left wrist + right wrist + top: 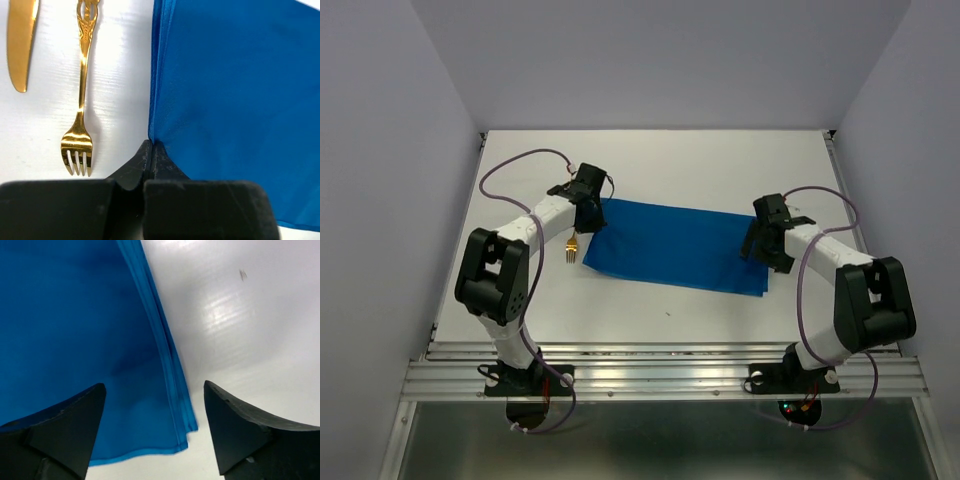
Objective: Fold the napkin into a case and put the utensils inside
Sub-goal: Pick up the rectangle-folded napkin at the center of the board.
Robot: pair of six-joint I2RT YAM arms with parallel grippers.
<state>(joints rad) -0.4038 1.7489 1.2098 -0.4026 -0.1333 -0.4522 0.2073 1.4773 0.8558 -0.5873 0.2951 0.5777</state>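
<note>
My white tabletop [720, 320] has plain pale walls [380, 150] on the left, right and far sides. A metal rail [660, 375] runs along the near edge.

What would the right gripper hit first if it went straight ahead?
Most likely the napkin: the right gripper is open over its layered edge near a corner, with white table beside it. Depth is unclear.

The fork [80, 115] lies on the table [720, 160] between the knife [20, 40] and the napkin [680, 248]'s left edge.
</note>
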